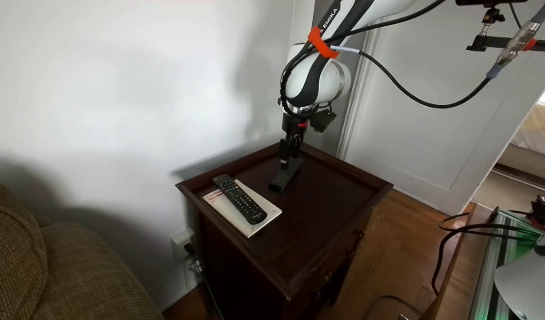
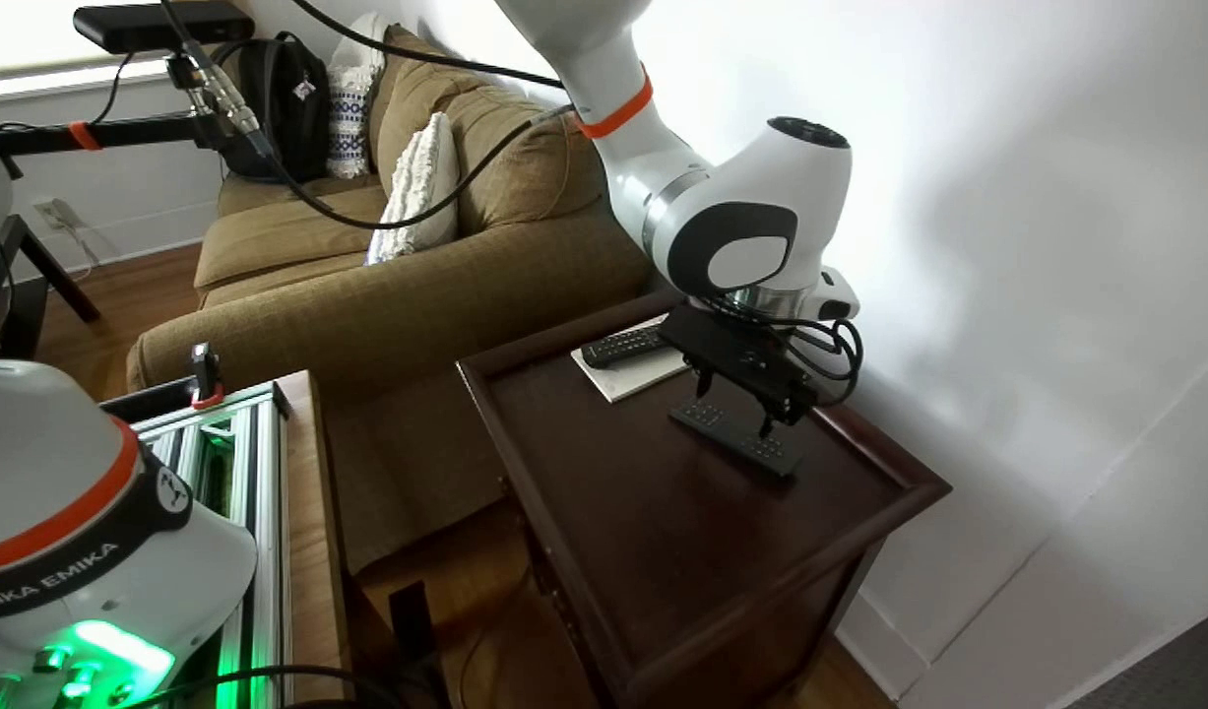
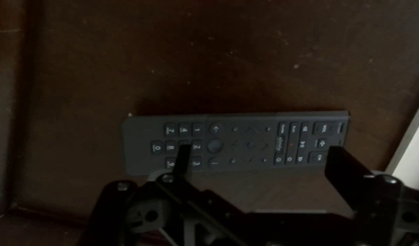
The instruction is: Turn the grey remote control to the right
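Observation:
The grey remote control (image 1: 281,181) lies flat on the dark wooden cabinet top. It shows in both exterior views, with its button side up (image 2: 727,435). In the wrist view the grey remote control (image 3: 236,136) lies crosswise, number keys to the left. My gripper (image 1: 290,160) is above it, pointing down, and it also shows in an exterior view (image 2: 733,411). In the wrist view the gripper (image 3: 260,152) is open, with its fingers spread along the remote's length and nothing between them. One fingertip overlaps the number keys, the other the far button end. They are not touching the remote.
A longer black remote (image 1: 240,199) lies on a pale book (image 1: 268,208), beside the grey remote. The cabinet top (image 1: 325,200) has a raised rim. A white wall (image 1: 121,89) stands behind it. A brown sofa (image 2: 387,295) stands beside the cabinet.

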